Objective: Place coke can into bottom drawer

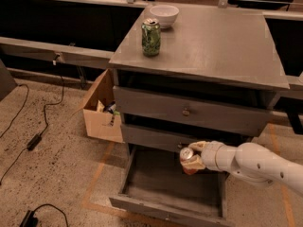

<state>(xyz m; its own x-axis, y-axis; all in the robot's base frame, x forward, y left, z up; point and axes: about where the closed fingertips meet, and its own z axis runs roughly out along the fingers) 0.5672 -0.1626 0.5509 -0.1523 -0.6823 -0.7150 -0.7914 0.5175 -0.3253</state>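
Single arm entering from the right. The gripper (192, 158) hangs over the open bottom drawer (142, 203), just in front of the face of the middle drawer (151, 136). We see the fingers (199, 146) clamped on the coke can (186, 153), whose silver top faces up and towards the camera, with the red body showing below the grip. The can is held in the air above the right-hand part of the tray. It appears clear of the tray floor, though we cannot tell by how much.

We judge the step in hand to be the descent and release. To do it well, we bring the can down in a straight line, away from the middle drawer's face behind it and from the low right side wall. We level the can so that its base meets the tray floor flat. We part the fingers only once the base is seated, since a can let go early or tilted is likely to tip and roll on the smooth grey surface. We then lift the arm out upward and forward.

The green can (151, 37) and the white bowl (164, 15) stand on the cabinet top (213, 46), well apart from the work.
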